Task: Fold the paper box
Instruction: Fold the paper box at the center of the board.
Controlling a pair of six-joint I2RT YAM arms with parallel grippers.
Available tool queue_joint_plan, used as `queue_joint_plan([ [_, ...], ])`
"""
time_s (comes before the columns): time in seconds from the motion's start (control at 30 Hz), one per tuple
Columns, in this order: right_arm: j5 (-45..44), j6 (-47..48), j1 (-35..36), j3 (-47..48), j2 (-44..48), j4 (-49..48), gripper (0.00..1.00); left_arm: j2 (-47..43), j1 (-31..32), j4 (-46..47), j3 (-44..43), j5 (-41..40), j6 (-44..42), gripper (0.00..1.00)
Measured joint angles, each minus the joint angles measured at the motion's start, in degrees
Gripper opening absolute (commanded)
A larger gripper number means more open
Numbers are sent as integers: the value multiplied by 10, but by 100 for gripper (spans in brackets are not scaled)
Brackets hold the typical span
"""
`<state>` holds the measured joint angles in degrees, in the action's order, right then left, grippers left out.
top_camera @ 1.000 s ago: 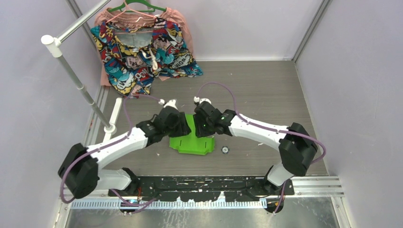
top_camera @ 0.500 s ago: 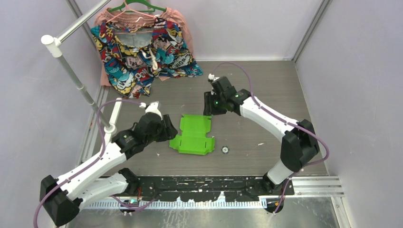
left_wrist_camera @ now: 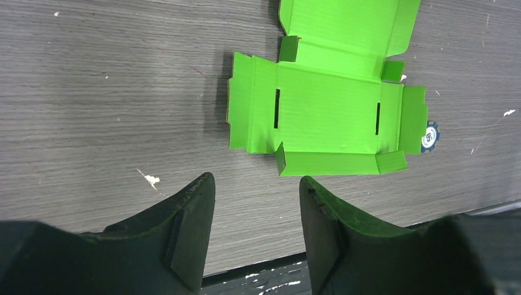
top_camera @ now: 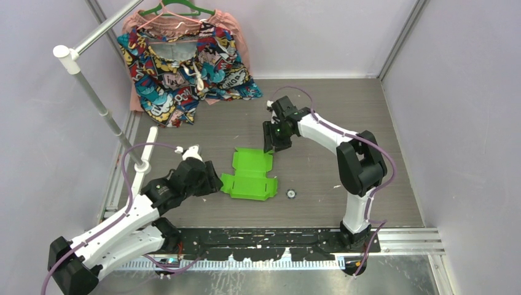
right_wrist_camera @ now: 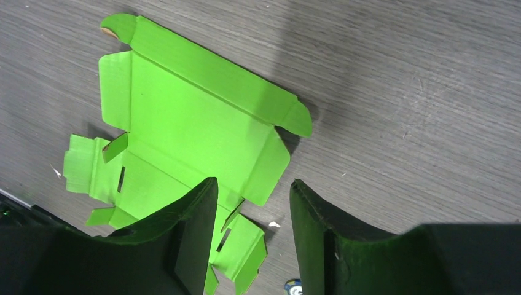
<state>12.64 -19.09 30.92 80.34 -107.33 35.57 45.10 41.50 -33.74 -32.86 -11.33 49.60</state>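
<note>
Two grippers, both with jaws apart and nothing between them. The left gripper sits nearest, just beside the left edge of the one paper box, not touching it. The box lies mid-table as an unfolded lime-green sheet with a few flaps raised. One small round chip lies near its right corner. The right gripper is over the far right corner. At the far left hangs one patterned shirt.

You have the box lying flat on the worktop. The left jaws are just left of it, the right jaws at its far right corner. A disc lies just beside its near right corner. The garment lies well behind, leftward.
</note>
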Motion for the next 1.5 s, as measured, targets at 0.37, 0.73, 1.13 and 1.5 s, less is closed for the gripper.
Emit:
queue_joint_plan([
  [0.37,37,-8,-16,-56,-21,-50,54,1,0,19,35,43,28,18],
  [0.73,63,-32,-16,-86,-34,-104,42,-1,54,63,106,80,85,0],
  [1.13,69,-98,-18,-167,5,-191,33,33,121,114,121,46,135,0],
  [1.5,64,-161,4,-231,39,-248,33,186,170,201,76,3,145,1],
])
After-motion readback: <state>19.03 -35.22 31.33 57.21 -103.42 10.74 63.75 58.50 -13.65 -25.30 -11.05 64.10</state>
